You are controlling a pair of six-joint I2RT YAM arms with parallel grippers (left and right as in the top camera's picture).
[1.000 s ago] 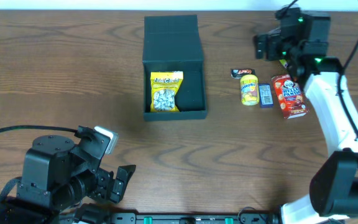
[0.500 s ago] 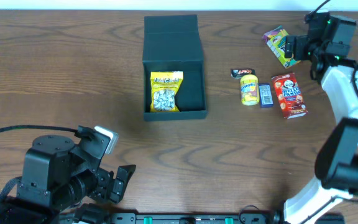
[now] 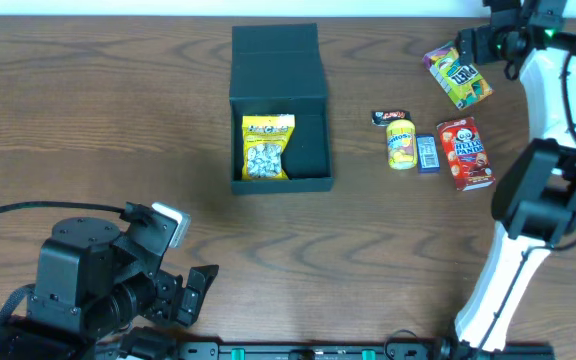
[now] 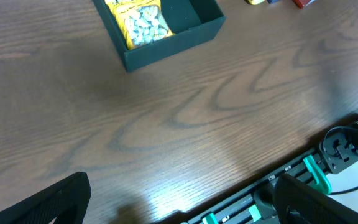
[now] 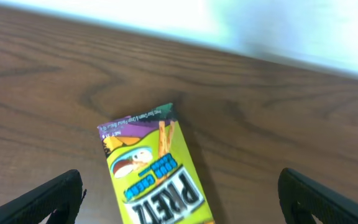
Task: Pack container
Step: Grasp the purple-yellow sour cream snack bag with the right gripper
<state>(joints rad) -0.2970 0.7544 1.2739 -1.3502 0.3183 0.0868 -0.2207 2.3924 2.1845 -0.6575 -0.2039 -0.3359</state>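
Container (image 3: 311,140) sits open at centre-rear of the worktop (image 3: 118,120), flap lid laid back, with one yellow snack pack (image 3: 267,147) lying against its left inner wall. To its right and apart from it are a small dark wrapper (image 3: 390,117), yellow bottle (image 3: 400,143), blue bar (image 3: 427,153) and red box (image 3: 464,153) in a tight cluster; the green-purple Pretz pack (image 3: 457,76) lies further back-right. Right fingers (image 5: 48,199) are spread wide and empty, with the Pretz pack in view between them; left fingers (image 4: 55,199) are spread wide and empty over bare worktop near the front edge.

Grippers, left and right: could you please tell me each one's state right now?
Left gripper: open, holding nothing.
Right gripper: open, empty; the green snack pack lies ungripped.
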